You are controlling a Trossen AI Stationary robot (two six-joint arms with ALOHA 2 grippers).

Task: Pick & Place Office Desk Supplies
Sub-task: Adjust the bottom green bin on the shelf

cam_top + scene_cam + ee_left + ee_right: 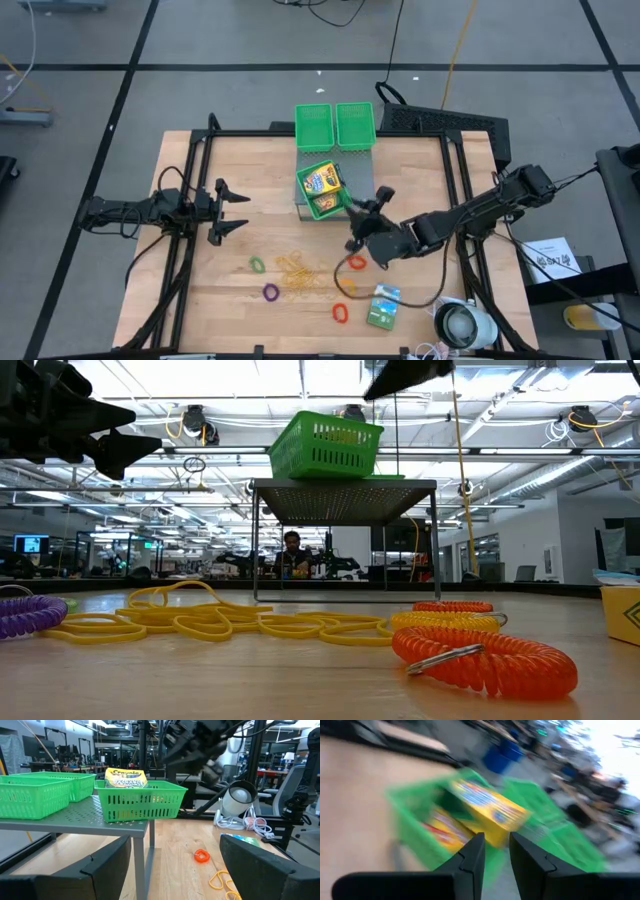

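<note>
Right gripper [356, 212] up in the air, just beside the crayon bin [301, 190]. Nearly shut, empty. Left gripper [246, 212] well off to the left of the bin, wide open, empty, waiting.

Crayon box [320, 180] in the bin, tipped, poking up over the rim. Bin up on a gray shelf [362, 176]. Down on the desk [200, 300], in front of the bin: orange ring [356, 263] nearest, then the bands [298, 272], green ring [257, 264], purple ring [270, 292], red ring [340, 312] and packet [383, 306].

Might go wrong:
- Could bump the tipped box or the bin, being so close, and knock it off the shelf.
- Could snag the bands when going for the orange ring, lying just beside them.
- Could hit the shelf edge on the way down to the desk.

From above and from desk level: every ring at once, and parts of both arms. From desk level and the left wrist: how high the bin sits over the rings. From both wrists: the box standing up past the rim. From the right wrist: box and bin close up, but smeared.
</note>
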